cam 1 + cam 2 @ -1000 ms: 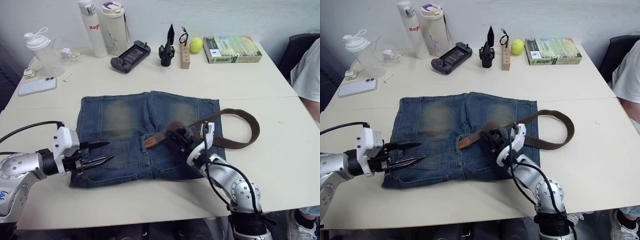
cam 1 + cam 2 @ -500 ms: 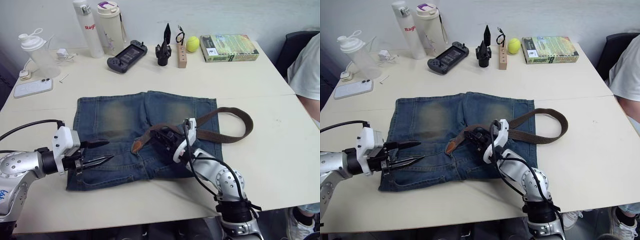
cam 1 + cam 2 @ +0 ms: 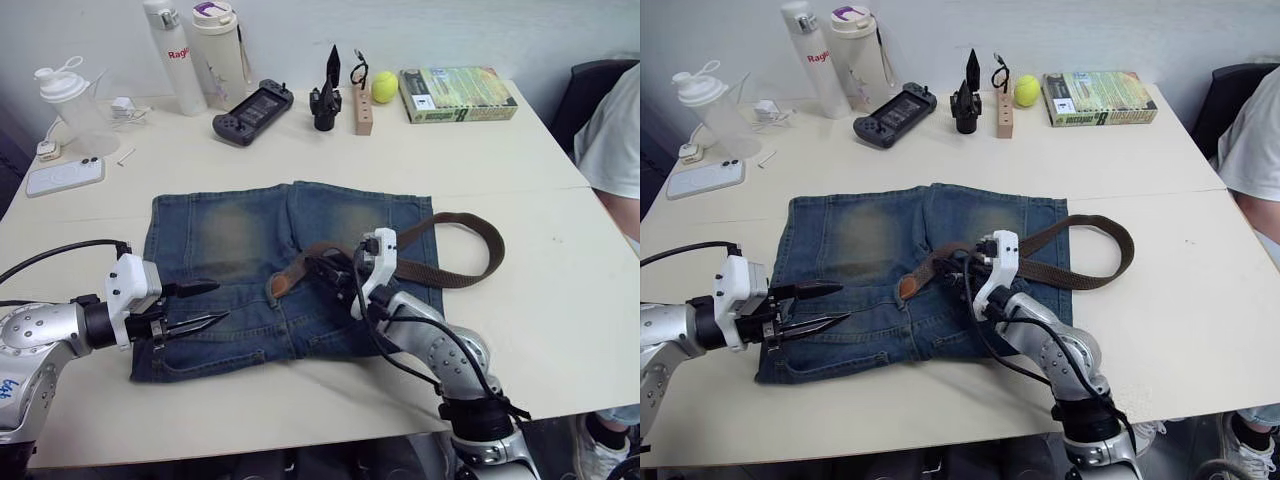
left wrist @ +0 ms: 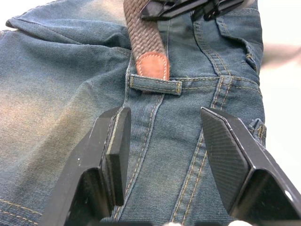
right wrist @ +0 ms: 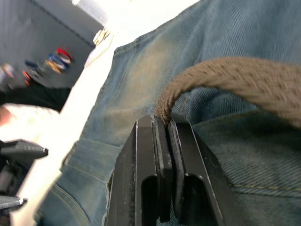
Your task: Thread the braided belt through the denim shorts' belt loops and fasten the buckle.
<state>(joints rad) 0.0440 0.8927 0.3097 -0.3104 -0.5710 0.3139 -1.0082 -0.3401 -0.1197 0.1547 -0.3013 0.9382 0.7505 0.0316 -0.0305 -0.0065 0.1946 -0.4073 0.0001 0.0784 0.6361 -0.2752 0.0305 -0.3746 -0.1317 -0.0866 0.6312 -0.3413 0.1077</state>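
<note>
belt tip (image 4: 151, 66) now nearer loop (image 4: 155, 84)

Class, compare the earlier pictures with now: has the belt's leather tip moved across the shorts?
Yes. The braided belt, clamped in the right gripper, has had its leather tip slide toward the robot's left across the denim shorts, nearing a belt loop.

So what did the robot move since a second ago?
The right gripper, shut on the braided belt, dragged its leather tip leftward across the denim shorts, up to a belt loop. The left gripper stayed open over the shorts.
</note>
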